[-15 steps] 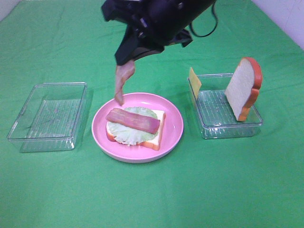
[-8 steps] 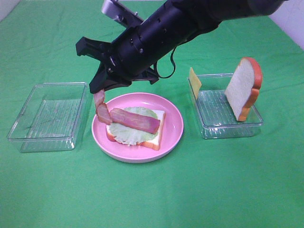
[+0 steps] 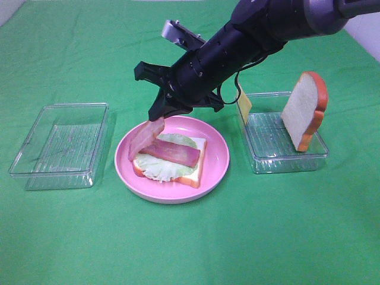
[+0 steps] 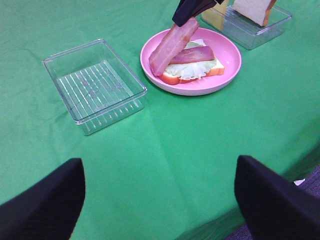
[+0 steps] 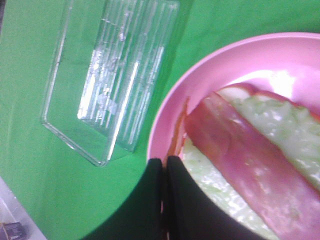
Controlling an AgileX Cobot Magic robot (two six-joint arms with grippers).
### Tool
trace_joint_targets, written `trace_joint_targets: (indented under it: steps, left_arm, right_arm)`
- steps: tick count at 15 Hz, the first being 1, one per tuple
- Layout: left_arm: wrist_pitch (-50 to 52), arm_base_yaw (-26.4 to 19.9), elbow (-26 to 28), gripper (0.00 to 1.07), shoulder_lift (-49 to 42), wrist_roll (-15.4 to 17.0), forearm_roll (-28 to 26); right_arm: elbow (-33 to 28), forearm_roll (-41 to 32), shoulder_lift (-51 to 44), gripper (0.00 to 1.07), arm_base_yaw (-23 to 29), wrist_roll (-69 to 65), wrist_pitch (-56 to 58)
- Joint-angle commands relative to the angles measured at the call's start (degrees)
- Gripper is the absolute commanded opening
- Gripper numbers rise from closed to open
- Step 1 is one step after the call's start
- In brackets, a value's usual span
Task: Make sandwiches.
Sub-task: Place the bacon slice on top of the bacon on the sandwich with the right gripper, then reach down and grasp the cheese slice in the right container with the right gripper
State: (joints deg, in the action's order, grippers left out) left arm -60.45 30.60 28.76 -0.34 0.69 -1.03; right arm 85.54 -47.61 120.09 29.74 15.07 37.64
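Table [image 3: 190, 249] under green cloth. Pink plate [image 3: 218, 169] at centre, carrying the open sandwich [image 3: 169, 163]: one bread slice [image 3: 193, 173] flat, lettuce [image 3: 155, 169] over it, one meat strip [image 3: 178, 153] lying flat on top. Right claw [image 3: 161, 114] reaches across from the right, above the plate's far-left rim, pinched tight on the upper end of a second meat strip [image 3: 145, 136]. That strip hangs tilted, lower end down at the sandwich's left edge; contact with the plate unclear. Right wrist view: black fingers [image 5: 150, 200] pressed together on the strip. Left claw [image 4: 159, 167] spread wide over bare cloth, well apart from the plate. Clear tray [image 3: 56, 178] left of the plate. Second clear tray [image 3: 288, 163] right of it, holding an upright bread slice [image 3: 303, 110], with a yellow cheese square [image 3: 243, 102] leaning at its far-left corner.
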Motion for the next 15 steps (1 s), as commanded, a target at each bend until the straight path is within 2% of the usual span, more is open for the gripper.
trace_joint_targets:
  steps: [1,2,5,6,7,8,10,15]
  left_arm:
    - [0.5,0.1,-0.2,0.78,-1.1,0.1,-0.3]
    - [0.5,0.1,-0.2,0.78,-1.1,0.1,-0.3]
    - [0.5,0.1,-0.2,0.78,-1.1,0.1,-0.3]
    - [0.5,0.1,-0.2,0.78,-1.1,0.1,-0.3]
    - [0.5,0.1,-0.2,0.78,-1.1,0.1,-0.3]
    - [0.5,0.1,-0.2,0.78,-1.1,0.1,-0.3]
    - [0.5,0.1,-0.2,0.78,-1.1,0.1,-0.3]
    - [0.5,0.1,-0.2,0.78,-1.1,0.1,-0.3]
  right_arm:
    - [0.6,7.8,0.0,0.00,-0.5,-7.1,-0.2]
    - [0.6,12.1,0.0,0.00,-0.5,-10.6,-0.1]
    - [0.6,17.5,0.0,0.01,-0.5,-16.3,0.0]
    - [0.6,18.0,0.0,0.10,-0.5,-16.8,0.2]
    - [0.6,18.0,0.0,0.26,-0.5,-16.8,0.2]
    - [0.6,18.8,-0.1,0.62,-0.5,-16.7,0.5]
    - [0.6,20.4,-0.7,0.70,-0.5,-16.7,1.3]
    - [0.7,27.4,-7.5,0.70,-1.1,-17.4,6.6]
